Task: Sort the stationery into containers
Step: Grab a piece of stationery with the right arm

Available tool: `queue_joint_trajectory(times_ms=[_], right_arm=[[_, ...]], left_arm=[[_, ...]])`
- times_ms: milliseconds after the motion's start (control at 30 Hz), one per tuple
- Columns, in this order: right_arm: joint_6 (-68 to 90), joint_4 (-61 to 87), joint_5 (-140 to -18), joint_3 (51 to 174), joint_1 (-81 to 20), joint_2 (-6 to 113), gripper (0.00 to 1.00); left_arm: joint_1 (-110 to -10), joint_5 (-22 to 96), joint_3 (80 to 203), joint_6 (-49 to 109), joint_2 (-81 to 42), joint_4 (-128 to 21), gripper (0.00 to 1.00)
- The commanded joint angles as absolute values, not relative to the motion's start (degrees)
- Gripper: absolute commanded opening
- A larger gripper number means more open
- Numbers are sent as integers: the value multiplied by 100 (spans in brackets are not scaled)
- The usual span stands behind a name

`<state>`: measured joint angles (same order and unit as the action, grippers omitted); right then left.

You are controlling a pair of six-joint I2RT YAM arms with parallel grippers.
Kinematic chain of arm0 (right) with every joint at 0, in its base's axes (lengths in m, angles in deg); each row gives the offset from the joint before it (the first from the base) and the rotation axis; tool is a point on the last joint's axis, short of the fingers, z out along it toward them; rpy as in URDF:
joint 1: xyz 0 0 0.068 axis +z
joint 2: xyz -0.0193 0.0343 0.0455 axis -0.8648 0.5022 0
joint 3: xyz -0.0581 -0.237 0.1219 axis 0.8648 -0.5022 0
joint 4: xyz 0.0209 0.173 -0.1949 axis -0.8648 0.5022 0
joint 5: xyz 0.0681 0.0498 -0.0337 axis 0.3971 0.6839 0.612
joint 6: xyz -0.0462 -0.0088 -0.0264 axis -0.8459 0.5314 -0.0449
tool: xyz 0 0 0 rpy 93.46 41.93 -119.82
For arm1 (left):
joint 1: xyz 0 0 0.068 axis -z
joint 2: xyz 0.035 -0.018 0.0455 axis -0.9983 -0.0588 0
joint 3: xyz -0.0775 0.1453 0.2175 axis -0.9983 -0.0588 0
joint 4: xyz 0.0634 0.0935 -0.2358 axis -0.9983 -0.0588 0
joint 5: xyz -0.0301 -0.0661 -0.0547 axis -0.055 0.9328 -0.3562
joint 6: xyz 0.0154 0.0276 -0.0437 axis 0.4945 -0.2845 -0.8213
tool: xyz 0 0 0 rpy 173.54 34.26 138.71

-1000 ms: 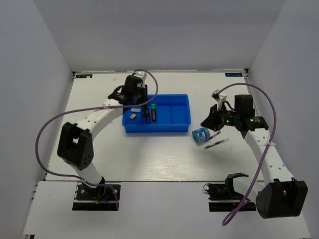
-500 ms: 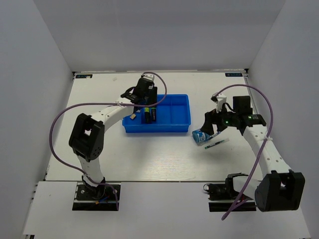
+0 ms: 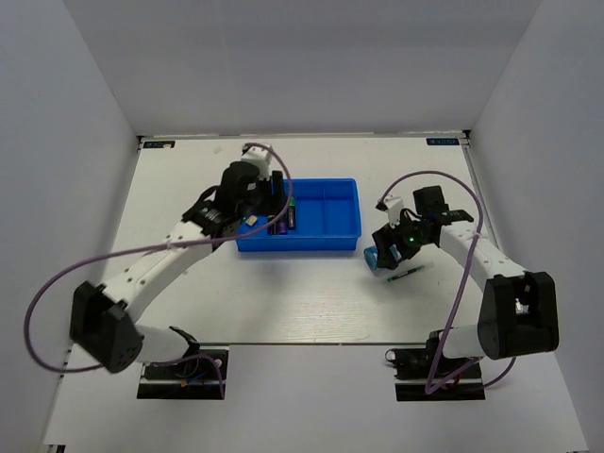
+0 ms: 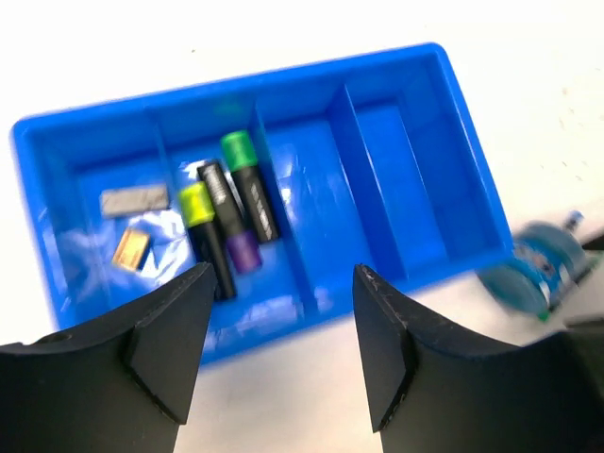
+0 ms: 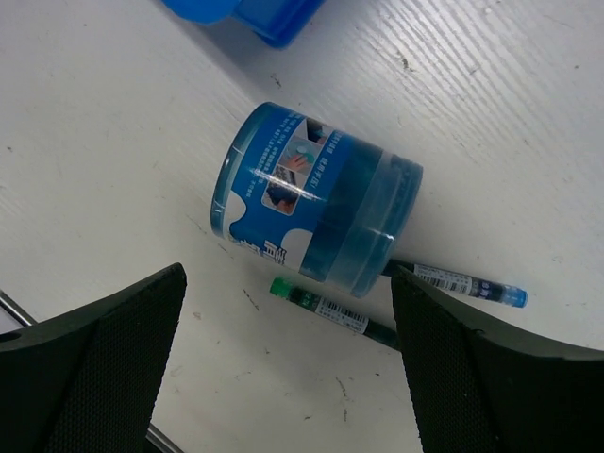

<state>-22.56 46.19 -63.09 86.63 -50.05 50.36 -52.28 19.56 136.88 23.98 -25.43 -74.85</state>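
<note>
The blue tray (image 4: 377,179) holds three short black markers in one compartment, with a green end (image 4: 238,149), a yellow end (image 4: 195,203) and a purple end (image 4: 243,253). A grey eraser (image 4: 134,199) and a tan one (image 4: 132,248) lie in the leftmost compartment. My left gripper (image 4: 283,283) hangs open and empty above the tray's near wall (image 3: 297,243). The blue-white tape roll (image 5: 311,203) lies on its side on the table right of the tray, over two thin pens, one green (image 5: 326,310) and one blue-tipped (image 5: 462,283). My right gripper (image 5: 288,274) is open, its fingers either side of the roll, apart from it.
The tray's two right-hand compartments (image 3: 335,209) hold nothing. White walls close the table at the back and both sides. The tray's corner (image 5: 264,19) lies just beyond the tape roll (image 3: 379,256). Purple cables loop over both arms.
My left gripper has opened and drawn back to the tray's near left side, and a yellow-ended marker now lies in the tray. My right gripper has opened wide and dropped toward the tape roll.
</note>
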Motion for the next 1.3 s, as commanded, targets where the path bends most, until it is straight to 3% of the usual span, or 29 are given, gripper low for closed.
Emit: queue_joint_trajectory(times_ms=[0,500,600,733,767,833,867,1033,1200,1267], right_arm=[[-2243,4208,-6644,8634,-4773,5167,90],[-451,3047,-8410,8124,-4026,5423,90],[-274,2985,-8857,8036,-3947,5519,83],[-239,2941,-8991,7948,-3947,5450,54],[-239,2959,-8991,7966,-3964,5362,37],[-256,3037,-8895,7992,-3973,5318,19],[-265,3108,-8851,8036,-3973,5204,1],[-703,3451,-8736,8483,-3982,4432,0],[-933,4521,-7798,10019,-3964,4288,0],[-1047,4873,-6814,10459,-3903,4612,0]], left_arm=[[-5270,2049,13098,2396,-1540,-7582,71],[-5367,1952,10777,2150,1159,-8170,72],[-5367,1917,10496,2106,1355,-8355,72],[-5376,1855,10337,2071,1846,-8619,72],[-5376,1847,10310,2062,1934,-8619,72],[-5376,1855,10249,2027,2005,-8689,72],[-5376,1873,10249,2018,2075,-8716,72],[-5376,1996,10301,1965,2199,-8901,72],[-5384,2136,10337,1877,2304,-9067,72],[-5376,2180,10328,1851,2339,-9147,72]])
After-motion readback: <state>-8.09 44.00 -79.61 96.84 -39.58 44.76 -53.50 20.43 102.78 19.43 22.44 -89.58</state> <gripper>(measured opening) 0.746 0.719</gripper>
